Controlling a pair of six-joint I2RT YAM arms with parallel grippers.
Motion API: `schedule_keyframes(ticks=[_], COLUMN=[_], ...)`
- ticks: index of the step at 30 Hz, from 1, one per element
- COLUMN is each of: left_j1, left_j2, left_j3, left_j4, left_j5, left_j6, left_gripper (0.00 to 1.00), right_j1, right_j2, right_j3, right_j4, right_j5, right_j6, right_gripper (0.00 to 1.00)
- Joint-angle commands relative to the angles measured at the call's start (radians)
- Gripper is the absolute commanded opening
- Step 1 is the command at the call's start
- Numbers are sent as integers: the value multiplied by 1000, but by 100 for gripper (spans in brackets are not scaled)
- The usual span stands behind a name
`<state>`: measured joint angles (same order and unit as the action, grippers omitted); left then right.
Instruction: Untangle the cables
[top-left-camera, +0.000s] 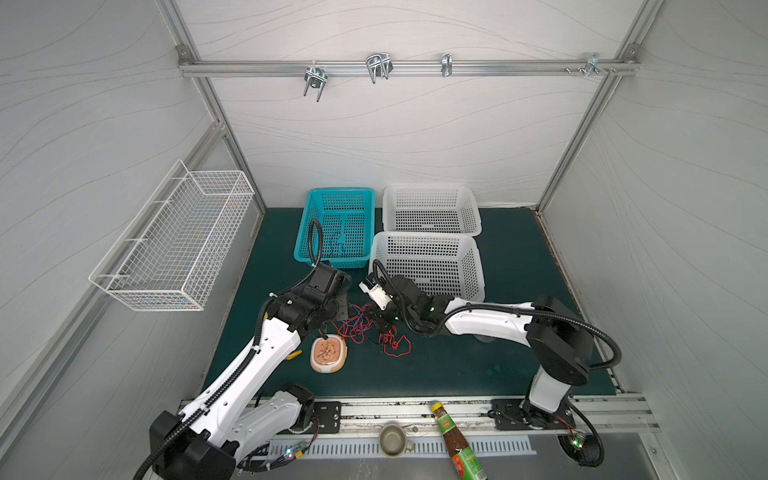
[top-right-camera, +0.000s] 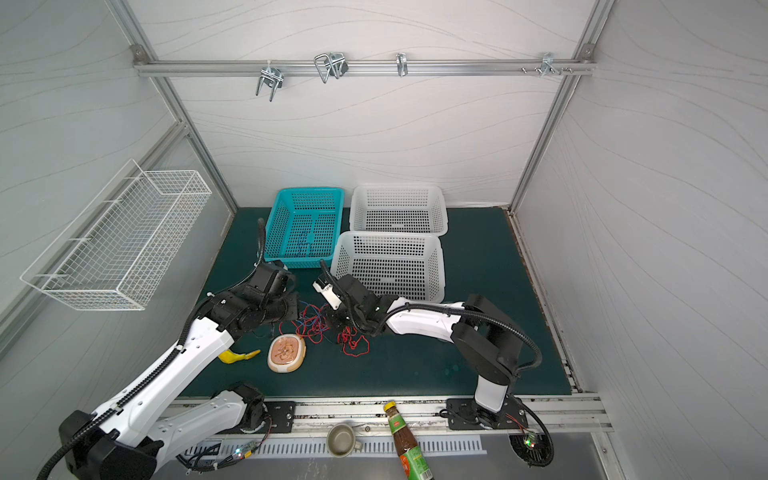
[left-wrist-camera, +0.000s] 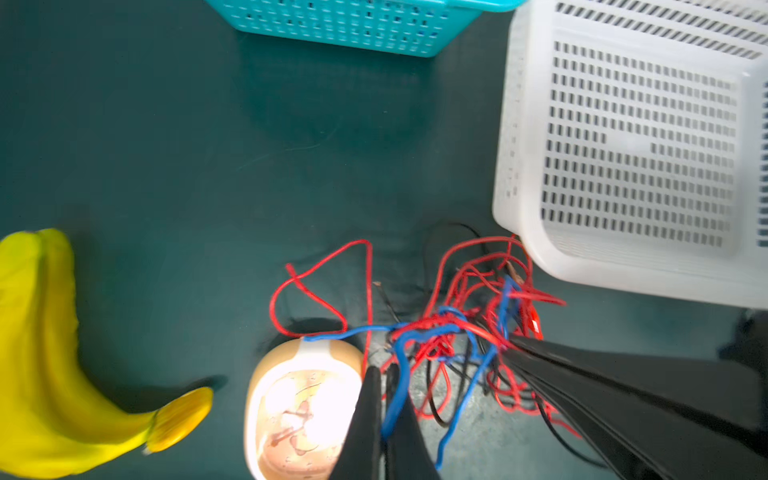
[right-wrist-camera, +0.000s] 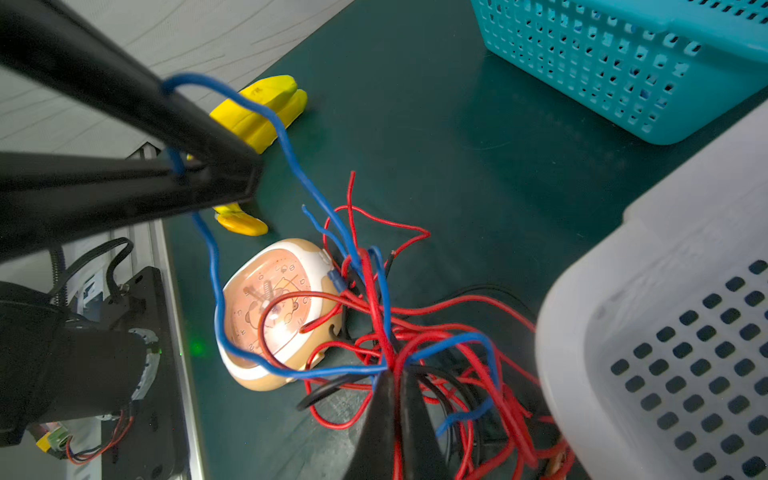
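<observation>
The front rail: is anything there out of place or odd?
Yes. A sauce bottle seems to lie on its side across the front rail, off the green mat, beside a metal cup. Both are far from the cables.

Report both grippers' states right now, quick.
Left gripper: closed, pinching the blue cable.
Right gripper: closed on the knot of red and blue cables.
</observation>
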<state>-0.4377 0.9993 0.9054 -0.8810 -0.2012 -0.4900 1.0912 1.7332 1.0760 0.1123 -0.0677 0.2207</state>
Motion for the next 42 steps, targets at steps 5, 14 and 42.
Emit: schedule_keyframes(ticks=[5, 14, 42], left_j1=[3, 2, 5], left_j2=[-16, -12, -12], left_j3=[76, 114, 179], left_j4=[-45, -54, 104], left_j5=[-186, -228, -60], left_j6=[-51, -64, -38], left_gripper=[0, 0, 0], right_j1=[-1, -1, -5], right_j2=[-89, -187, -271], right_j3=[-129, -245, -367], right_j4=[-47, -146, -173], right_j5=[50, 195, 251], right_j6=[25, 22, 0], right_gripper=[0, 0, 0])
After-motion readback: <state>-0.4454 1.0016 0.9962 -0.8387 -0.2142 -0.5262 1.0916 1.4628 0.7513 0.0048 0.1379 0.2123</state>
